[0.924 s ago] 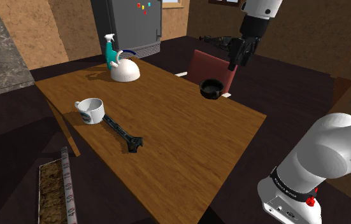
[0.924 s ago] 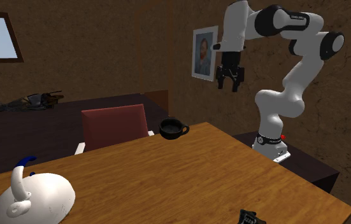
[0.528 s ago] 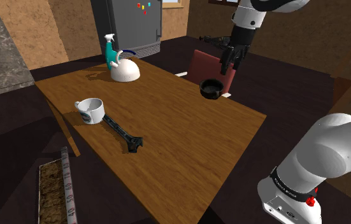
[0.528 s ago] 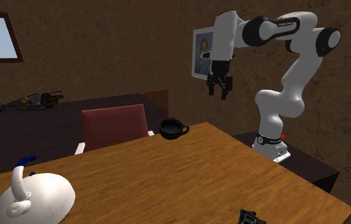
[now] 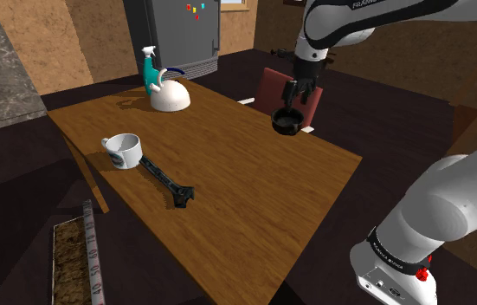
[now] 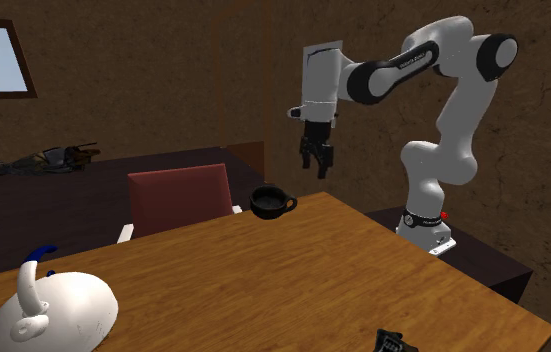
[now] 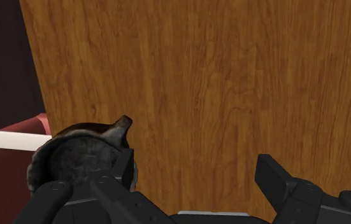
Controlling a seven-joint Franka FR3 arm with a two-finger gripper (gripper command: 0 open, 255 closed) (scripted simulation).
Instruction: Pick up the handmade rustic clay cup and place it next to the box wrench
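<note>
- A dark, rough-surfaced cup (image 5: 286,120) stands upright on the wooden table (image 5: 228,199), right at the table edge that runs past a red chair (image 5: 271,87); it has not moved from where it stood a second ago
- The black gripper (image 5: 290,97) hangs in the air above the cup, apart from it, with its fingers spread and nothing between them
- Since 0.9 s ago the gripper has travelled toward the shoulder view's left and come lower, from out beyond the table edge to nearly over the cup
- In the second exterior view the gripper (image 6: 315,168) is likewise lower and further left than before, above and a little to that view's right of the cup (image 6: 271,201), which sits at the table (image 6: 293,270) edge in front of the chair (image 6: 178,195)
- In the wrist view the gripper (image 7: 196,168) points down at the table (image 7: 199,76); the cup (image 7: 78,162) lies at the table edge just beside one finger, outside the gap
- The black wrench (image 5: 167,180) lies flat near the opposite table edge, well apart from the cup, one end just beside a white mug (image 5: 124,150); both are unchanged
- A white kettle (image 5: 169,94) and a teal spray bottle (image 5: 149,69) stand by a far table corner
</note>
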